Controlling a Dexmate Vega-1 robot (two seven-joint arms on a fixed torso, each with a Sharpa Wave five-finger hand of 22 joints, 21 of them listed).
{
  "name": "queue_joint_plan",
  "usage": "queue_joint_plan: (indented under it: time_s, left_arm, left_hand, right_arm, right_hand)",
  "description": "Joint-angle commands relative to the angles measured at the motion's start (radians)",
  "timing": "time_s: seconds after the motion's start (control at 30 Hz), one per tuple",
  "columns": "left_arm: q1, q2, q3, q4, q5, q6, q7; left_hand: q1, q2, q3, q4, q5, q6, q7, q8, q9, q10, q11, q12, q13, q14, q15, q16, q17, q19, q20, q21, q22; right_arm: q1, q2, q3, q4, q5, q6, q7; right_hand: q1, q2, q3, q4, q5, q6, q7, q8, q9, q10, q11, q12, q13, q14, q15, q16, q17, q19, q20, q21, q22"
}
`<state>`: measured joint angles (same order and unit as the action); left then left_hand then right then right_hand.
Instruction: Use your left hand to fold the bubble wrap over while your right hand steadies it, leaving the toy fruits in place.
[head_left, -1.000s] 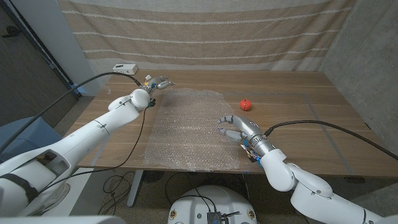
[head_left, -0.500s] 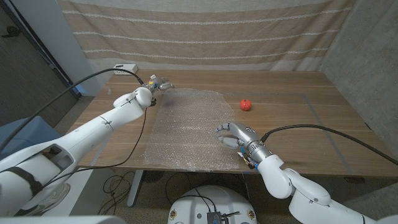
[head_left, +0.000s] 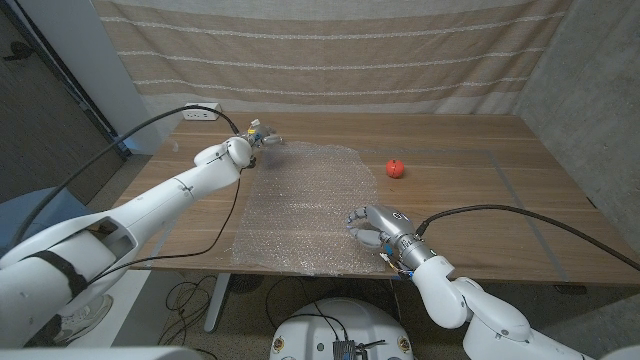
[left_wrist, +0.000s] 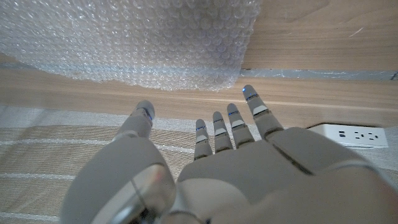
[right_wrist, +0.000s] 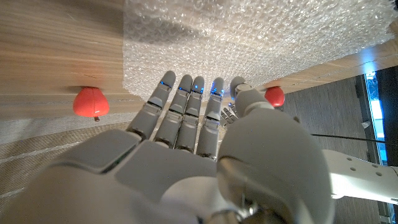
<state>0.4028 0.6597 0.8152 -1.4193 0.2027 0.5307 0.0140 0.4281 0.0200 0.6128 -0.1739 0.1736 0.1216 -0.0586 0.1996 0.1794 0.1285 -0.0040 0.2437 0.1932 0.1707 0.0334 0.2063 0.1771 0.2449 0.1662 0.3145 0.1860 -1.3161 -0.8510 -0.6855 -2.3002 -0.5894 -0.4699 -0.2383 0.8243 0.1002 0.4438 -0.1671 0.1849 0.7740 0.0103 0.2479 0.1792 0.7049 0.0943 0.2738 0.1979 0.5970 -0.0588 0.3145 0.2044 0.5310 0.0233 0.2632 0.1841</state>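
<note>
We judge this the approach — our left hand (head_left: 262, 134), fingers apart and empty, hovers at the bubble wrap's (head_left: 300, 205) far corner; our right hand (head_left: 375, 226), fingers loosely spread, at its near edge. Next, grip that corner.

White glossy arms, grey metallic hands (head_left: 380, 226), black trailing cables.

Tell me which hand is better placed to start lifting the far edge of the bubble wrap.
Left. The left hand hovers open at the far left corner of the bubble wrap, while the right hand sits over its near right part, likely better suited to steadying.
</note>
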Motion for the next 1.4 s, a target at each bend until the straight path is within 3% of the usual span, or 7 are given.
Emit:
queue_joint_plan:
  time_s: [0.03,0.63,0.77,0.87,0.97,1.23,1.4]
  left_arm:
    - [-0.082,-0.070,0.072,0.123,0.041,-0.045,-0.065]
    - [-0.164,-0.146,0.175,0.235,0.117,0.049,-0.117]
    - [-0.156,-0.151,0.176,0.238,0.127,0.045,-0.084]
    - [-0.141,-0.158,0.175,0.234,0.143,0.050,-0.031]
    - [-0.129,-0.163,0.172,0.229,0.151,0.048,0.005]
    - [-0.085,-0.158,0.161,0.198,0.202,0.014,0.155]
    - [-0.048,-0.154,0.137,0.179,0.227,-0.021,0.269]
  left_hand:
    - [0.020,0.001,-0.002,-0.003,0.005,-0.002,0.004,-0.002,0.003,0.013,0.000,0.000,0.003,0.023,0.006,0.001,0.000,0.014,-0.005,0.001,-0.001]
    - [0.239,0.032,0.016,-0.016,0.017,-0.035,0.001,-0.010,0.005,0.061,0.000,-0.008,0.004,0.162,0.026,0.000,-0.005,0.221,0.008,0.047,-0.004]
    - [0.421,0.030,0.015,-0.019,0.030,-0.021,0.019,0.002,0.007,0.111,-0.016,-0.002,0.007,0.268,-0.046,0.010,-0.002,0.352,-0.059,0.081,-0.002]
    - [0.614,0.038,-0.019,-0.018,0.038,0.096,0.050,0.028,0.012,0.220,-0.039,0.028,0.018,0.401,-0.132,0.035,0.007,0.483,-0.174,0.137,0.004]
    - [0.745,0.046,-0.037,-0.013,0.044,0.246,0.071,0.066,0.019,0.318,-0.056,0.057,0.028,0.490,-0.197,0.051,0.010,0.544,-0.227,0.185,0.011]
    - [0.913,0.073,-0.054,-0.009,0.048,0.685,0.037,0.201,0.049,0.657,-0.113,0.172,0.086,0.806,-0.270,0.120,0.029,0.636,-0.285,0.334,0.030]
    - [0.949,0.082,-0.079,-0.005,0.047,0.798,0.028,0.245,0.056,0.753,-0.120,0.203,0.119,0.911,-0.270,0.157,0.037,0.657,-0.296,0.392,0.034]
  right_arm:
    - [-0.015,0.007,-0.012,-0.004,-0.026,-0.035,0.014]
    - [0.010,0.010,-0.019,-0.017,0.000,-0.087,0.089]
    - [0.023,0.005,-0.015,-0.009,0.031,-0.085,0.112]
    - [0.037,0.003,-0.026,-0.001,0.028,-0.104,0.130]
    - [0.051,0.002,-0.038,0.004,0.022,-0.117,0.141]
    - [0.073,0.008,-0.065,0.009,-0.012,-0.184,0.155]
    - [0.083,0.005,-0.078,0.012,-0.024,-0.204,0.157]
  right_hand:
    - [0.014,0.004,0.008,0.000,-0.003,0.017,-0.002,0.005,0.003,0.018,0.001,0.008,0.002,0.013,-0.005,0.005,0.002,0.011,0.001,0.007,0.002]
    - [0.063,0.032,0.057,-0.001,-0.001,0.061,-0.012,-0.005,0.002,0.022,-0.007,-0.009,0.001,0.022,-0.007,-0.017,-0.006,0.010,-0.002,0.003,0.002]
    - [0.038,0.057,0.066,0.025,-0.001,0.113,0.001,0.001,0.001,0.033,0.004,-0.013,0.001,0.027,-0.002,-0.021,0.001,0.007,-0.003,0.001,0.002]
    - [0.033,0.065,0.071,0.028,0.001,0.124,0.006,-0.002,0.000,0.048,0.008,-0.010,0.001,0.042,-0.001,-0.017,0.003,0.008,-0.002,0.001,0.003]
    - [0.055,0.058,0.088,0.003,0.007,0.128,0.005,-0.009,0.000,0.052,0.001,-0.014,0.001,0.047,-0.005,-0.022,-0.002,0.011,-0.002,0.002,0.002]
    - [0.073,0.042,0.094,-0.013,0.009,0.100,-0.011,-0.032,0.000,0.036,-0.018,-0.027,0.001,0.037,-0.013,-0.030,0.000,0.014,-0.001,0.001,0.002]
    - [0.098,0.033,0.097,-0.024,0.009,0.100,-0.018,-0.037,0.001,0.036,-0.026,-0.032,0.001,0.035,-0.021,-0.030,0.003,0.014,-0.004,0.001,0.002]
